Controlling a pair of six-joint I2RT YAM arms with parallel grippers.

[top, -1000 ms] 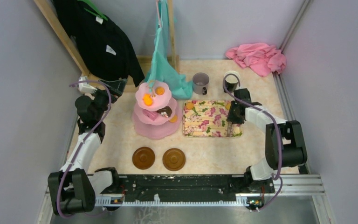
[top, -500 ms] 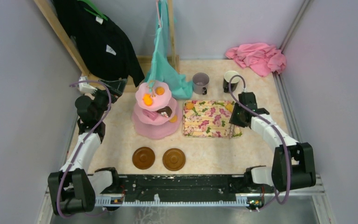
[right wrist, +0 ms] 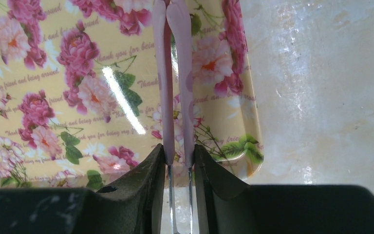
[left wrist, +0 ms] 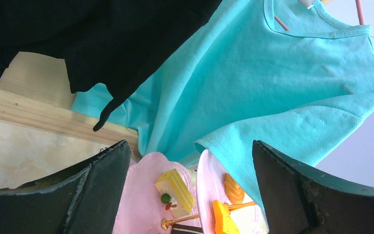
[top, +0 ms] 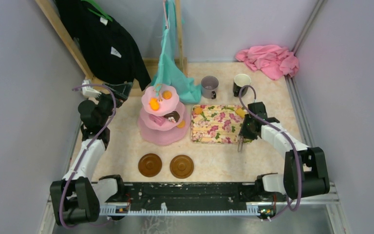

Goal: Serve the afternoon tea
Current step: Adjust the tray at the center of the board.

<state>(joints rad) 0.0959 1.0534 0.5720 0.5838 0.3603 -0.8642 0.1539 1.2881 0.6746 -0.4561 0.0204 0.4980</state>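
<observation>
The pink three-tier stand (top: 163, 131) carries orange cakes (top: 154, 104) on top and a brown cake (top: 171, 117) on the middle tier. In the left wrist view the stand (left wrist: 139, 195) shows a yellow cake (left wrist: 175, 190) and orange cakes (left wrist: 223, 219). My left gripper (top: 95, 110) (left wrist: 190, 146) hangs open, left of the stand, holding nothing. My right gripper (top: 247, 130) (right wrist: 179, 153) is shut on pink-handled tongs (right wrist: 182, 73) (top: 240, 145) over the floral tray's (top: 221, 127) near right corner. Orange cakes (top: 239, 111) lie on the tray. The grey mug (top: 209, 87) and the black mug (top: 241, 84) stand behind it. Two brown discs (top: 150, 165) (top: 181, 166) lie in front.
A teal fabric (top: 173, 73) hangs down onto the stand's top tier, next to a black garment (top: 102, 39) on a wooden frame. A pink cloth (top: 270, 61) lies bunched in the far right corner. Walls close in on both sides.
My right gripper has drawn back toward me along the tray's right side with the tongs, squeezing them slightly tighter. The left arm has not moved.
</observation>
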